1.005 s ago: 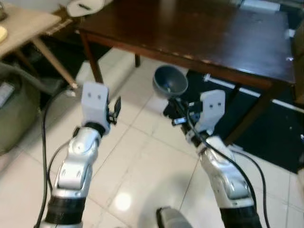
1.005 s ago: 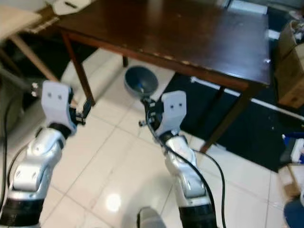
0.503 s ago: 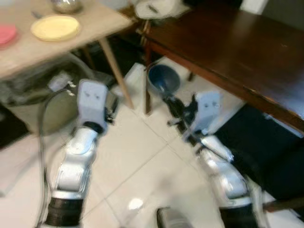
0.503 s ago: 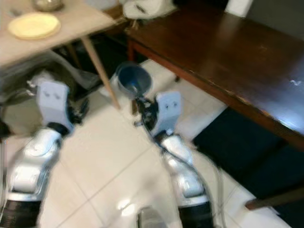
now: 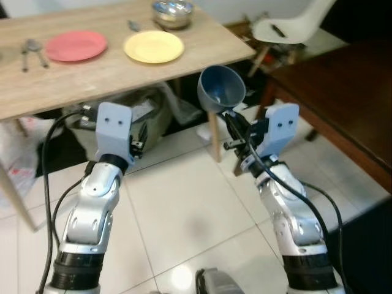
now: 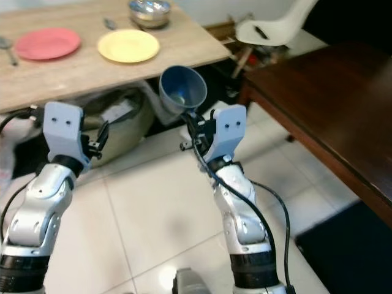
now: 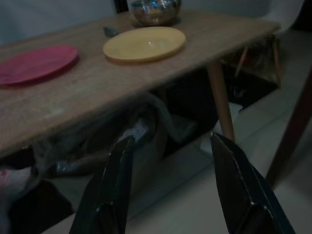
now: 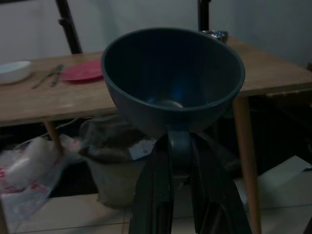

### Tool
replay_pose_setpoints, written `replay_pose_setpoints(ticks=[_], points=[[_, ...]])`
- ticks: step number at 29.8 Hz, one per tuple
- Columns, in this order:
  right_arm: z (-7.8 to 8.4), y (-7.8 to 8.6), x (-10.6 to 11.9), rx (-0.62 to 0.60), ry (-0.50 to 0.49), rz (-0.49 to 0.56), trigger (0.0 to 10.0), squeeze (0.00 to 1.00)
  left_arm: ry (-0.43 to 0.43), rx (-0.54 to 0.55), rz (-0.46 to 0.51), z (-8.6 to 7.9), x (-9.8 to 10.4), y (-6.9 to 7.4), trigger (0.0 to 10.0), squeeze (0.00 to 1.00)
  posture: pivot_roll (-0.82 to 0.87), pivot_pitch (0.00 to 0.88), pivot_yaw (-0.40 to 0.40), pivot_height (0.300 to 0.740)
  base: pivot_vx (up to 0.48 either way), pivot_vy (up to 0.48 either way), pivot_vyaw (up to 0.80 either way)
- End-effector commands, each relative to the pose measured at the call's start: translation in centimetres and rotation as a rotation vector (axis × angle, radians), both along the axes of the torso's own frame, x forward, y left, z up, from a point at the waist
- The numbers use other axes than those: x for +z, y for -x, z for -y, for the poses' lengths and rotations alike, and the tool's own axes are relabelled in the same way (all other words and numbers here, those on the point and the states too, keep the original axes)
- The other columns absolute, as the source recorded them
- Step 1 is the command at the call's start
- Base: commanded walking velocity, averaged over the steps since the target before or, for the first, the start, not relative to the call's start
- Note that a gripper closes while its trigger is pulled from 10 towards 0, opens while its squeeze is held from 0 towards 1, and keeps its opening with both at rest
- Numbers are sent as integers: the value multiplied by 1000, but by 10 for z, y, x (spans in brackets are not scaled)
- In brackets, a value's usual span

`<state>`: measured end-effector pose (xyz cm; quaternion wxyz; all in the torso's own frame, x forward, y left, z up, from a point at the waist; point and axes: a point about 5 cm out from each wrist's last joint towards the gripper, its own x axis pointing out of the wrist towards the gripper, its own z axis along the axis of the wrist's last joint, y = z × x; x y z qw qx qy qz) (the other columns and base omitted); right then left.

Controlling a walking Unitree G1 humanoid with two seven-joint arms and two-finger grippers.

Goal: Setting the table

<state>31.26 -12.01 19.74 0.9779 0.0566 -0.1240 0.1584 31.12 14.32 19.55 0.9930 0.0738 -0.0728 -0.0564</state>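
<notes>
My right gripper (image 5: 228, 117) is shut on the handle of a dark blue cup (image 5: 220, 90), held up in front of me at the corner of a light wooden table (image 5: 92, 76). The same blue cup (image 8: 171, 78) sits tilted between the right fingers (image 8: 157, 185). On the table lie a red plate (image 5: 76, 46), a yellow plate (image 5: 154, 46), a metal bowl (image 5: 173, 12) and cutlery (image 5: 32, 54). My left gripper (image 7: 170, 195) stands open and holds nothing, below the table's edge, pointing at the yellow plate (image 7: 144, 43).
A dark wooden table (image 5: 343, 104) stands to my right. A white chair (image 5: 293, 27) sits behind it. Under the light table are a grey bin (image 5: 156, 119) and plastic bags (image 8: 29, 165). White tiled floor (image 5: 184, 226) lies ahead.
The whole view has swung left, away from the dark table toward the light wooden table. The right gripper still holds the blue cup, now raised near the table's corner.
</notes>
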Motion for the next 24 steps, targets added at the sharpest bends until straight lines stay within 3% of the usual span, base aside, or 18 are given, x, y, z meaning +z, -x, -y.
replay_pose_setpoints(ticks=[1,10,19,24], points=[[0,0,5,6,-25,23,10000,0,-14,21,-15,-6,-5,1,10000,200,-116,52,23,740,480,0,538],[6,-2,15,-1,-92,64,10000,0,-18,21,-10,-6,-4,1,10000,216,-109,52,26,740,480,0,0],[29,-8,18,-131,-135,64,10000,0,-22,23,-8,-7,-3,0,10000,227,-109,56,28,740,480,0,0],[34,-9,19,-149,-140,65,10000,0,-22,22,-8,-8,-3,0,10000,227,-110,57,29,740,480,0,0]])
